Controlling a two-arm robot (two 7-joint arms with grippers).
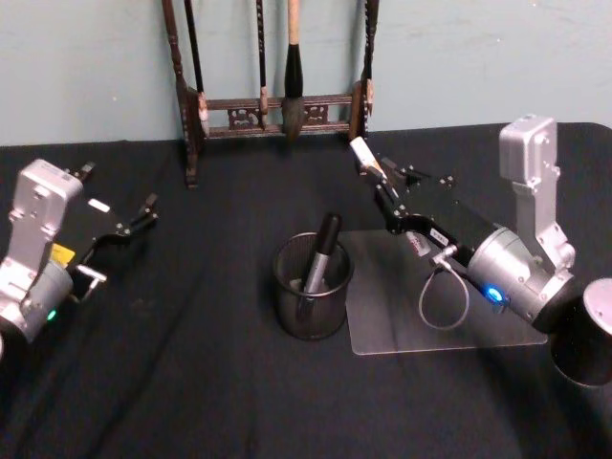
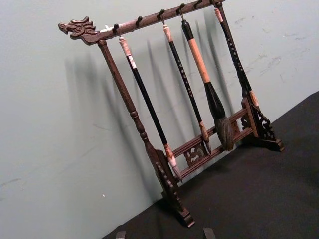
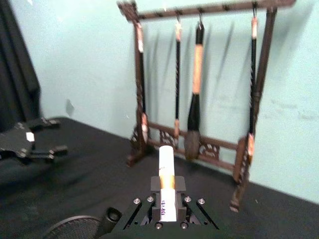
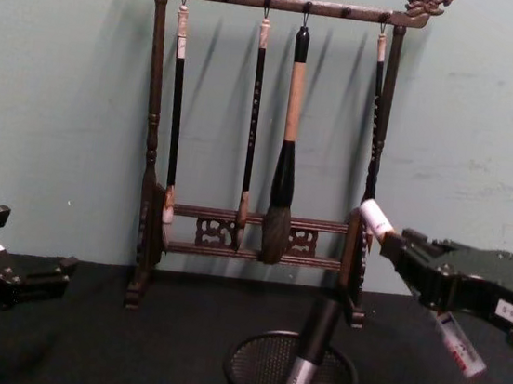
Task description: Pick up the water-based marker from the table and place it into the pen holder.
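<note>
Grasping white marker [image 1: 363,155], right gripper [image 1: 380,182] hung above desk [image 1: 191,382], behind-right of black mesh pen holder [image 1: 320,320]. Right wrist view revealed orange band; head view, left gripper [image 1: 117,244] released, far left.

- Head cam: up high, looking down over the black table [image 1: 191,382]; the brush rack [image 1: 234,101] sits far off at the back edge.
- Chest cam: low, square-on to the rack, near enough for its full height.
- Left wrist cam: close to the rack, tilted, off to one side.
- Right wrist cam: faces the rack over the right gripper [image 3: 167,186] clamping a white marker [image 3: 166,159]. All four share the rack.
</note>
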